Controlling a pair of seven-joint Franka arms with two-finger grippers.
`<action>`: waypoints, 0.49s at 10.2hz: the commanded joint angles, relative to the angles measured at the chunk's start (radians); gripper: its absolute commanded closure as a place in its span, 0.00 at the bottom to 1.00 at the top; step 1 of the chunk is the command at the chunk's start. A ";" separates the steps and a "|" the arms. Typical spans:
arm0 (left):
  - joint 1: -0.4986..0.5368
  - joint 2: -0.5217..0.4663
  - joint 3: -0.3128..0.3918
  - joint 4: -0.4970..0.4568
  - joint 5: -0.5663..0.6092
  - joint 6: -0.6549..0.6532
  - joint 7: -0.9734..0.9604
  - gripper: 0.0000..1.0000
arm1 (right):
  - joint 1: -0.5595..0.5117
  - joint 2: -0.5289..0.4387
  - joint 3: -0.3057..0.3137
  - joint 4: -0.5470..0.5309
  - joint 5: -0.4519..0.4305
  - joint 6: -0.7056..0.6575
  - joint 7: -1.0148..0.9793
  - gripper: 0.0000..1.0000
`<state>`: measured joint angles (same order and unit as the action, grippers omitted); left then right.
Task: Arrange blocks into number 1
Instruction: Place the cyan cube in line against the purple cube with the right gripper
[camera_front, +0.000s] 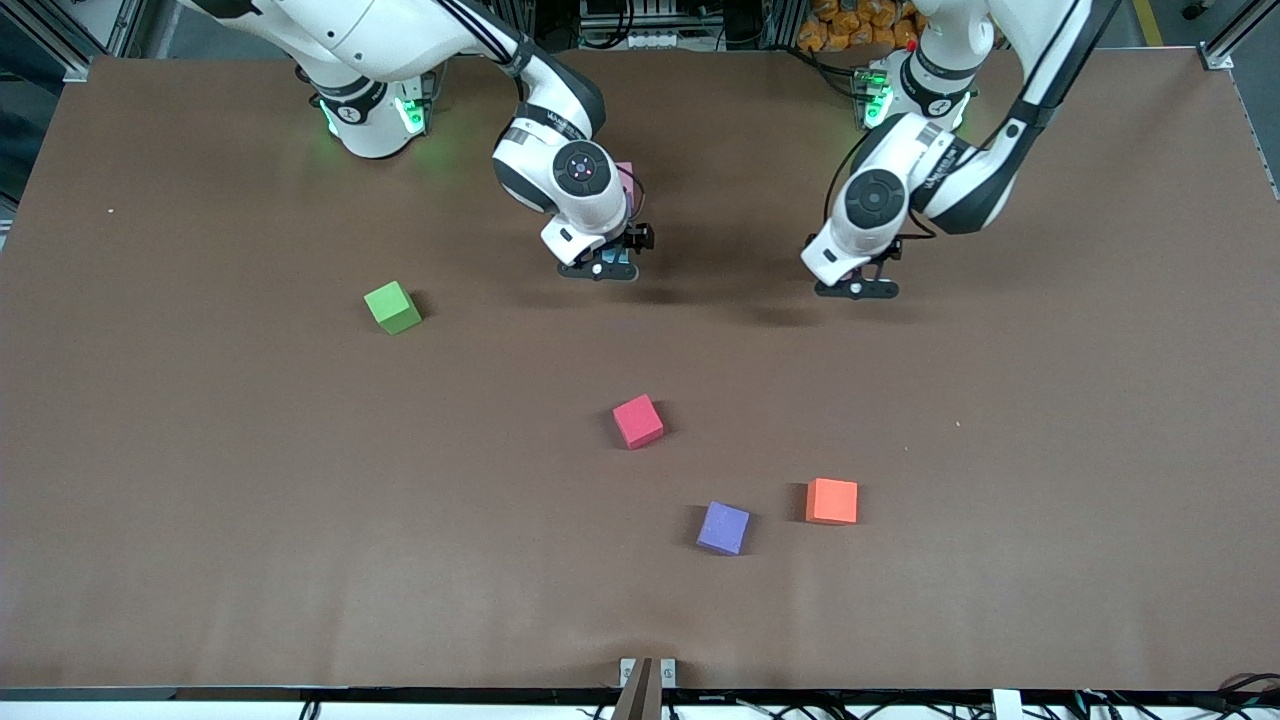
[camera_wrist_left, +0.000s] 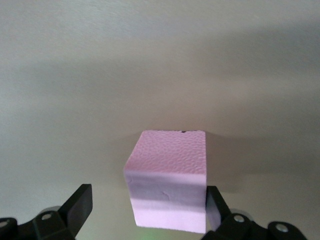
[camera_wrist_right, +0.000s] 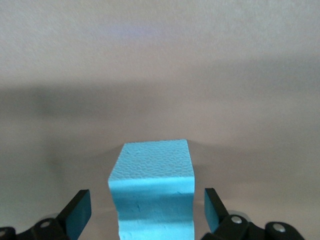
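Right gripper (camera_wrist_right: 142, 212) wide around the teal block (camera_wrist_right: 152, 192) — left gripper (camera_wrist_left: 147, 210) wide around a pink block (camera_wrist_left: 167, 177), both blocks nearly hidden from the front.

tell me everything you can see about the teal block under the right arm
The teal-blue block is a small matte foam cube with a pebbled top and a dented edge along its front face. It sits upright on the brown table between the fingers of the right gripper, which are open with gaps on both sides, so nothing grips it. In the front view the right gripper hides nearly all of it.
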<state>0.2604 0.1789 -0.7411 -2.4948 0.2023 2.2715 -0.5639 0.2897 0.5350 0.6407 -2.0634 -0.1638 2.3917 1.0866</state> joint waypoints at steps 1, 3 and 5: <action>0.029 0.025 -0.014 -0.009 -0.004 0.042 0.019 0.00 | -0.032 -0.006 0.002 0.083 -0.023 -0.104 0.006 0.00; 0.040 0.042 -0.014 -0.009 -0.014 0.042 0.019 0.00 | -0.078 -0.030 -0.001 0.173 -0.023 -0.224 -0.074 0.00; 0.040 0.048 -0.015 -0.009 -0.020 0.042 0.013 0.00 | -0.093 -0.032 -0.053 0.256 -0.023 -0.256 -0.170 0.00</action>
<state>0.2841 0.2266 -0.7411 -2.4963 0.2022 2.2995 -0.5551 0.2039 0.5109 0.6180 -1.8553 -0.1774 2.1631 0.9741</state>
